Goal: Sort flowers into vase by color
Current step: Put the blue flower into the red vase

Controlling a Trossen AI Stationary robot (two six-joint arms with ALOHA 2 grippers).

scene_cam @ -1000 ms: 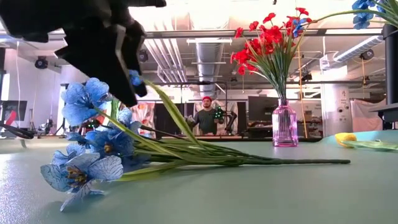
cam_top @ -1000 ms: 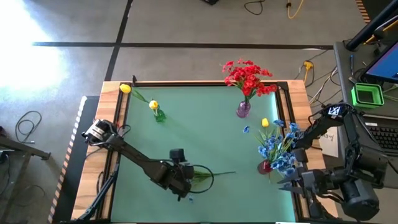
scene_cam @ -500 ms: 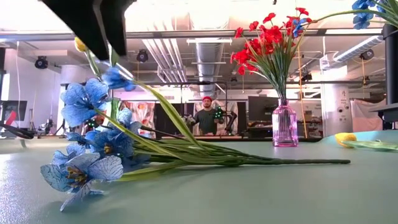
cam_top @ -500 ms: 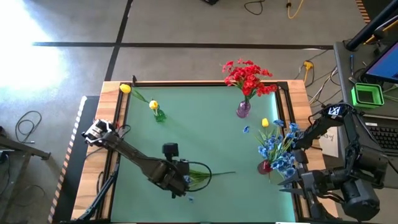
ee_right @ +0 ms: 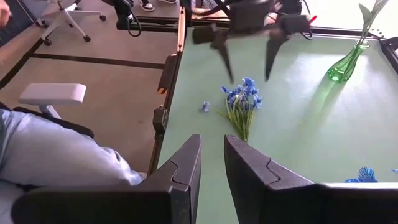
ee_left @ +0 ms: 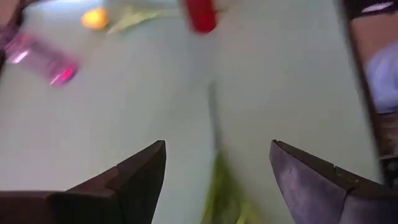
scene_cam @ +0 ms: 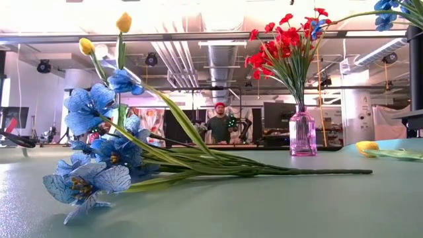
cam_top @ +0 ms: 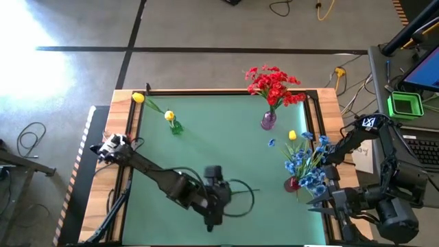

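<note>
A bunch of blue flowers [scene_cam: 99,152] lies on its side on the green table near the front edge, its stems [cam_top: 252,191] pointing toward the table's right. My left gripper [ee_right: 249,46] hangs open above the blooms [ee_right: 242,99], touching nothing; the green stem [ee_left: 217,180] shows below, between its fingers. Red flowers [cam_top: 273,84] stand in a purple vase [cam_top: 268,121], more blue flowers [cam_top: 306,165] in a red vase [cam_top: 293,184], and a yellow flower [cam_top: 169,115] in a green vase [cam_top: 176,127]. My right gripper [ee_right: 212,162] waits off the near right corner, its fingers a narrow gap apart and empty.
A second yellow flower [cam_top: 138,97] stands in the green vase at the far left corner, and another yellow head [cam_top: 292,135] lies by the blue flowers in the red vase. A loose blue petal [cam_top: 271,143] lies near it. A person stands in the room beyond the table [scene_cam: 219,125].
My left gripper has risen off the lying blue bunch, out of the top of the low view, and has drifted toward the table's right edge. The bunch has stayed where it lay.
</note>
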